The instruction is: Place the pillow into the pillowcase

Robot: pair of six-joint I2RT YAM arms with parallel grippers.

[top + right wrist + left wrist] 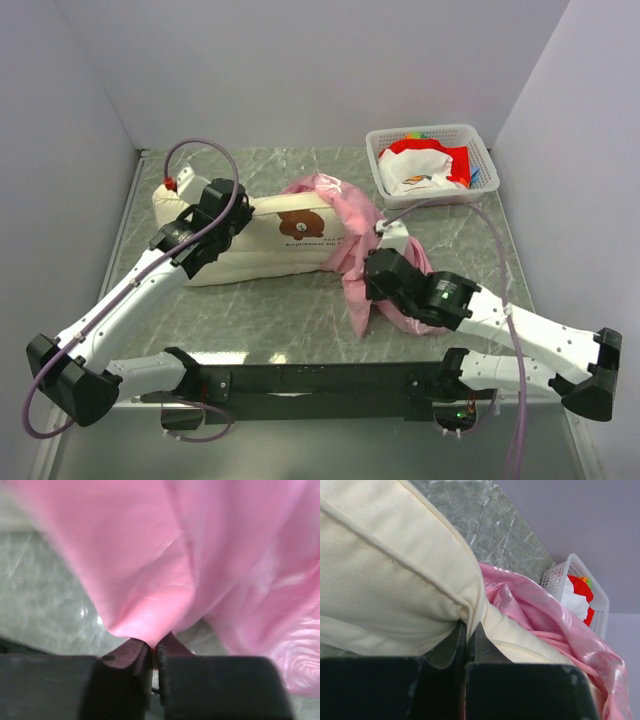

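Note:
The cream pillow (270,245) with a brown bear mark lies across the marble table, its right end inside the pink pillowcase (345,235). My left gripper (232,212) is shut on a pinch of the pillow's top seam; in the left wrist view the pillow (395,580) bunches into the closed left gripper (468,630), with the pillowcase (555,625) just beyond. My right gripper (375,272) is shut on a fold of the pillowcase near its lower part; in the right wrist view the pillowcase (165,565) drapes down into the closed right gripper (154,647).
A white basket (383,175) with red and white cloth stands at the back right, also seen as the basket (600,600) in the left wrist view. Grey walls enclose the table on three sides. A black rail (320,385) runs along the near edge.

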